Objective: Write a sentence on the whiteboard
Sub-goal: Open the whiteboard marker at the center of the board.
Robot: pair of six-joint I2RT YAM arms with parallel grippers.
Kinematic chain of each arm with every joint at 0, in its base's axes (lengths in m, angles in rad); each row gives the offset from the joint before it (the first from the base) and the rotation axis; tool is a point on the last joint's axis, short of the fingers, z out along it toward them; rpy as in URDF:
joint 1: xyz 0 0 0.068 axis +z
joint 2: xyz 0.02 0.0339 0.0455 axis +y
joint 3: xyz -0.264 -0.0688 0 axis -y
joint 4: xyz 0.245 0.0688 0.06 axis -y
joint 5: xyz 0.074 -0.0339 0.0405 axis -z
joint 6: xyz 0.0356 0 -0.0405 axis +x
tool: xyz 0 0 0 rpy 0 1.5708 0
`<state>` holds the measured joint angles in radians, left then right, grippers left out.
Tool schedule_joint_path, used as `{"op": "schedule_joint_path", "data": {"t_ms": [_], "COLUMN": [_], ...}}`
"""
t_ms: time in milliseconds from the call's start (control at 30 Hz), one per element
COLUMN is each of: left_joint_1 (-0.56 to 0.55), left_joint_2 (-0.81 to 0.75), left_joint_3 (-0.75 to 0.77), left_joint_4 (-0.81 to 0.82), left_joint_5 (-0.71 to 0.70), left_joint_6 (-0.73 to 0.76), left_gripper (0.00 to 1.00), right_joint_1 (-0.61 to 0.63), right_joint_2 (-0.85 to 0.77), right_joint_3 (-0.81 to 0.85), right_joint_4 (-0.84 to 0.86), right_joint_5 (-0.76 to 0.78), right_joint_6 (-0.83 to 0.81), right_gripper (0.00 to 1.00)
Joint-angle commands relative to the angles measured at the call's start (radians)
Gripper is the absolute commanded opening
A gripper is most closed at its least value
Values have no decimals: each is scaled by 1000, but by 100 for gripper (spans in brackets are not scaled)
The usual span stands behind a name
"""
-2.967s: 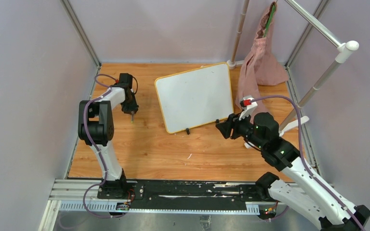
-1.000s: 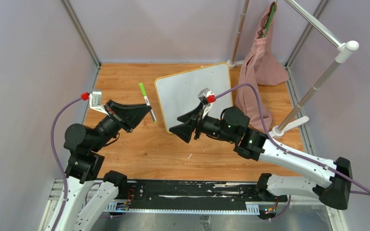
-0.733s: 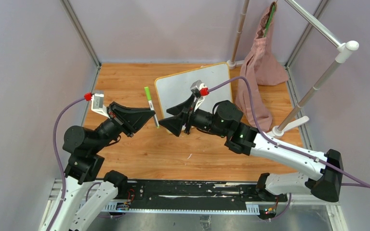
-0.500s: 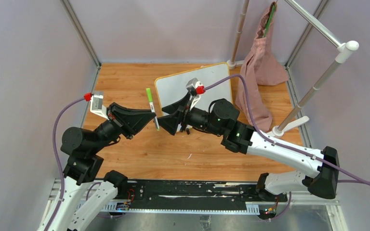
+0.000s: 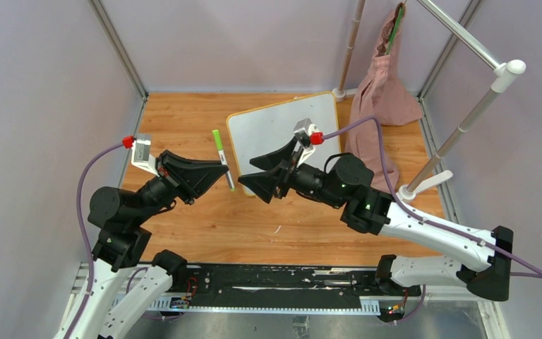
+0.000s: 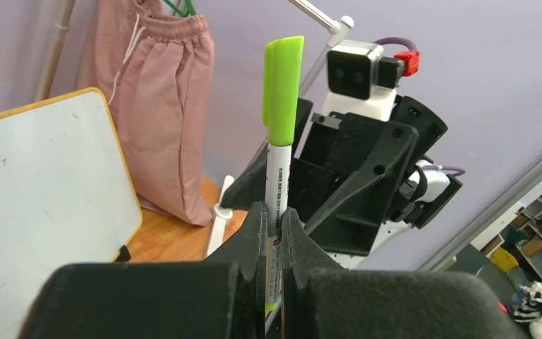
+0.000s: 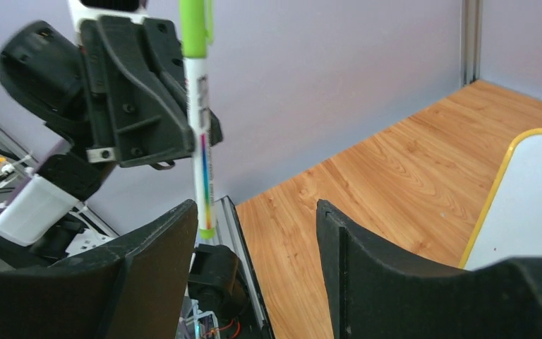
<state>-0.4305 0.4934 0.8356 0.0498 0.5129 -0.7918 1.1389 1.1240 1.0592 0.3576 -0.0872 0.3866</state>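
Note:
The whiteboard [image 5: 268,131], white with a yellow-orange frame, lies on the wooden table at the back centre; it also shows in the left wrist view [image 6: 42,191] and the right wrist view [image 7: 529,198]. My left gripper [image 5: 224,172] is shut on a white marker with a green cap [image 5: 219,152] and holds it upright in the air, cap up, left of the board. The marker also shows in the left wrist view [image 6: 280,134] between my left gripper [image 6: 273,212]. My right gripper [image 5: 247,174] is open and empty, facing the marker [image 7: 197,106] from the right, a little apart from it [image 7: 254,208].
A pink cloth bag [image 5: 381,88] hangs from a white rack [image 5: 466,116] at the back right; the rack's foot [image 5: 423,185] rests on the table. Grey walls enclose the table. A black rail [image 5: 275,282] runs along the near edge.
Both arms rose from the table and met in mid-air, the left one carrying the marker. In the last half second my right gripper drew back slightly to the right, still open.

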Motion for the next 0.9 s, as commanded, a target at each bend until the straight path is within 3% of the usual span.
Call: {"op": "schedule_joint_path", "data": {"t_ms": [0, 133, 667, 733, 867], "left_joint_1": [-13, -13, -27, -28, -30], "left_joint_2": [2, 7, 6, 5, 4], "left_joint_3": [20, 30, 39, 37, 35], "left_joint_4": [12, 11, 11, 10, 12], "left_joint_5": [4, 8, 29, 29, 34], "left_joint_6": [17, 20, 22, 22, 22], "left_gripper": [0, 0, 0, 0, 0], "right_joint_1": [23, 40, 51, 51, 51], "right_joint_2": [-49, -14, 75, 83, 99], "right_joint_3": [-9, 20, 84, 92, 106], "right_joint_4": [17, 9, 57, 61, 70], "right_joint_5": [-35, -113, -81, -77, -88], "right_joint_6": [-24, -12, 3, 4, 4], "right_gripper": [66, 67, 64, 60, 40]}}
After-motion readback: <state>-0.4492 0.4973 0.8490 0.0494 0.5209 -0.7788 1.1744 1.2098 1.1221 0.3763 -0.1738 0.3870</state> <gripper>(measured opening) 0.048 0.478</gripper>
